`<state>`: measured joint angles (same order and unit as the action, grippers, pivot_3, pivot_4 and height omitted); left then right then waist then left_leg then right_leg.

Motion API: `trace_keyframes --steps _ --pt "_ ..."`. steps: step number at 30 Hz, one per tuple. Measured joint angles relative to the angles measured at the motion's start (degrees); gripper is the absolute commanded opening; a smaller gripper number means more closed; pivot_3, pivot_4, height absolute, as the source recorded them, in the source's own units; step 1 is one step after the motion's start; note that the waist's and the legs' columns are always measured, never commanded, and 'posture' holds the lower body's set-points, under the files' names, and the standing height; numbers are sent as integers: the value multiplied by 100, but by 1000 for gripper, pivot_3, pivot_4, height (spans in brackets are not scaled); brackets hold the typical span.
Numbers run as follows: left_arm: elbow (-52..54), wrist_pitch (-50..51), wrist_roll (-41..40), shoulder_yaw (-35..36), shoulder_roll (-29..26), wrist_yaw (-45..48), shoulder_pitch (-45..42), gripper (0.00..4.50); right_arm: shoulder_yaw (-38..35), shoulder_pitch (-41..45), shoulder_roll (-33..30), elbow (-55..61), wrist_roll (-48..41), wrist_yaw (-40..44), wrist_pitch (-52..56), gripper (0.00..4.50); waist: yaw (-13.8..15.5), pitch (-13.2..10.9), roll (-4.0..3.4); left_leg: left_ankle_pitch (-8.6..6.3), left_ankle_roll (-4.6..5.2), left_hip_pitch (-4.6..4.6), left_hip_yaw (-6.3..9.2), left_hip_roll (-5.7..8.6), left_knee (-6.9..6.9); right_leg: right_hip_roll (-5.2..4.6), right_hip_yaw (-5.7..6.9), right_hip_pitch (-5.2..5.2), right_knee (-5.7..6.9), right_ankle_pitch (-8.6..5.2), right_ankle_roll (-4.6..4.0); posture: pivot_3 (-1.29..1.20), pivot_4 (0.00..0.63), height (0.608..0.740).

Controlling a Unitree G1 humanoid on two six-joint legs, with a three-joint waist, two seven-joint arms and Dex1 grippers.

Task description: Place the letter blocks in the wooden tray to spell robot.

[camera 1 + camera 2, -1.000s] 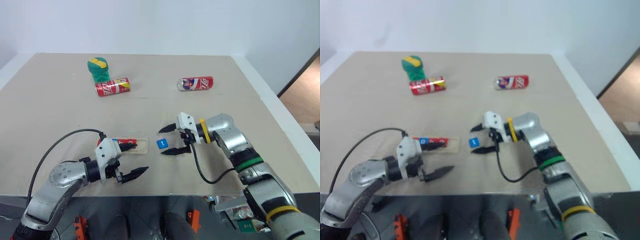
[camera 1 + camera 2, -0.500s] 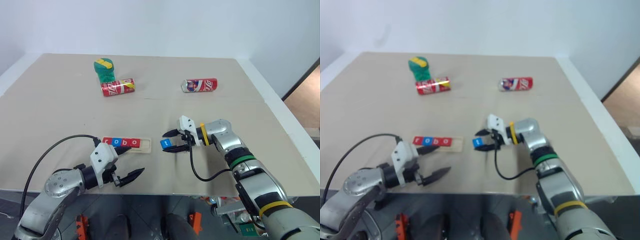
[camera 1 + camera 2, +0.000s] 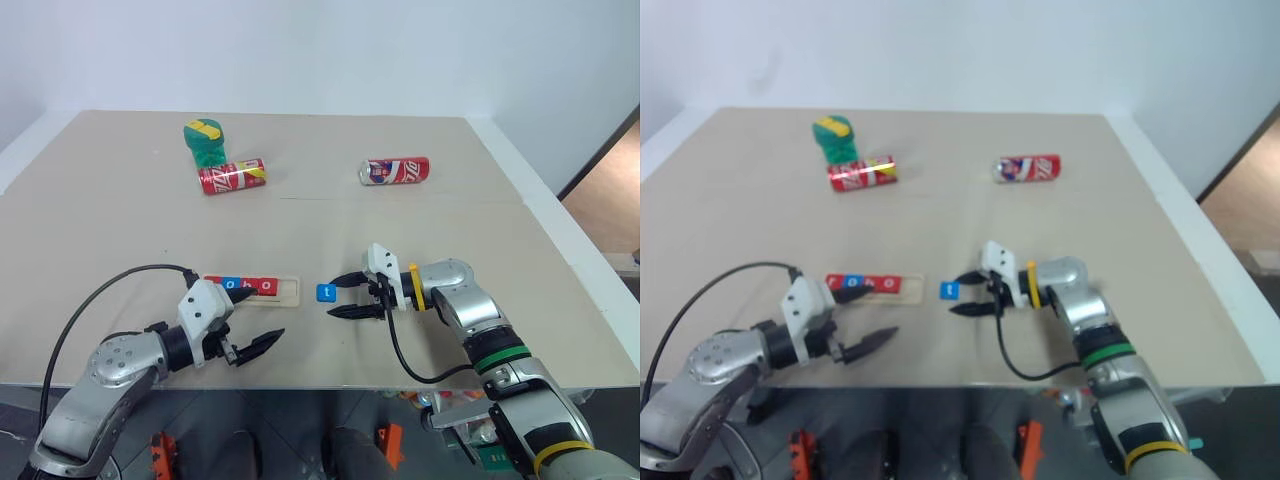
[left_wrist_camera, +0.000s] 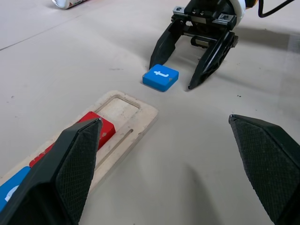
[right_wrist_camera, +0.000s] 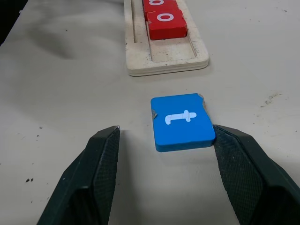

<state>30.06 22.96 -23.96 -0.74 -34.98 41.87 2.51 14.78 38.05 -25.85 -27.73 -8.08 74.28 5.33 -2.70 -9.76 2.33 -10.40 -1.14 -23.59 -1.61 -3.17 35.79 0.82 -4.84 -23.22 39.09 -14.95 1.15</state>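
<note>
The wooden tray (image 3: pixel 287 291) lies near the table's front left and holds several letter blocks (image 3: pixel 240 285), red and blue, with its right end slot bare. A blue block with a white t (image 3: pixel 326 293) lies flat on the table just right of the tray. My right gripper (image 3: pixel 344 297) is open and low over the table, with the t block (image 5: pixel 182 121) between its fingertips. One fingertip (image 5: pixel 234 150) touches the block's edge and the other stands apart. My left gripper (image 3: pixel 255 322) is open in front of the tray, holding nothing.
Two red soda cans (image 3: pixel 231 177) (image 3: pixel 394 171) lie on their sides at the back of the table, with a green and yellow object (image 3: pixel 204 141) behind the left one. The table's front edge runs close under both arms.
My right gripper has sunk to the table and its jaws have narrowed around the t block. The left gripper has stayed open and hardly moved. The camera has shifted.
</note>
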Motion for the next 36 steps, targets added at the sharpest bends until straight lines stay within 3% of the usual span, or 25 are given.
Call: trace_keyframes --steps 8,10,14,24,30,34,36 --pt "-29 -1 -13 56 5 11 30 4500 -34 -231 178 514 35 -656 554 2971 -21 3 4 1 0 23 -9 -14 0 8 -4 6 0 15 -16 0 150 740" --pt "-29 -1 -31 65 4 18 53 4500 -50 -289 202 615 34 -777 634 2144 -21 3 5 1 -1 24 -7 -15 1 11 -5 5 1 17 -20 0 150 740" --pt "-30 7 -136 107 108 -35 69 4500 -137 -362 223 813 33 -1035 901 1200 -12 3 5 0 -3 21 -11 -13 -8 7 -8 0 -1 10 -14 0 150 740" --pt "-12 197 -197 128 302 -340 213 4500 -206 -915 371 2199 -43 -1978 2116 1203 -19 4 7 -3 -8 20 -3 -24 -30 23 -8 -9 -1 -3 -27 0 150 740" --pt "-11 193 -141 321 500 -734 274 4500 -115 -886 503 2317 -58 -2157 2224 1203 -17 0 7 -5 -10 15 -3 -22 -30 23 -8 -15 -1 -5 -25 0 150 740" --pt "-34 237 -74 567 895 -1342 305 4500 79 84 616 2106 -46 -1925 2252 1203 -34 -12 1 -5 -10 9 -5 -19 -30 22 -12 -19 -3 -4 -16 0 150 740" --pt "-38 253 -70 570 947 -1450 301 4500 145 182 671 2009 -44 -1827 2174 1203 -15 -11 4 -10 -18 1 3 -19 -31 25 -6 -19 -3 -8 -6 0 150 740"
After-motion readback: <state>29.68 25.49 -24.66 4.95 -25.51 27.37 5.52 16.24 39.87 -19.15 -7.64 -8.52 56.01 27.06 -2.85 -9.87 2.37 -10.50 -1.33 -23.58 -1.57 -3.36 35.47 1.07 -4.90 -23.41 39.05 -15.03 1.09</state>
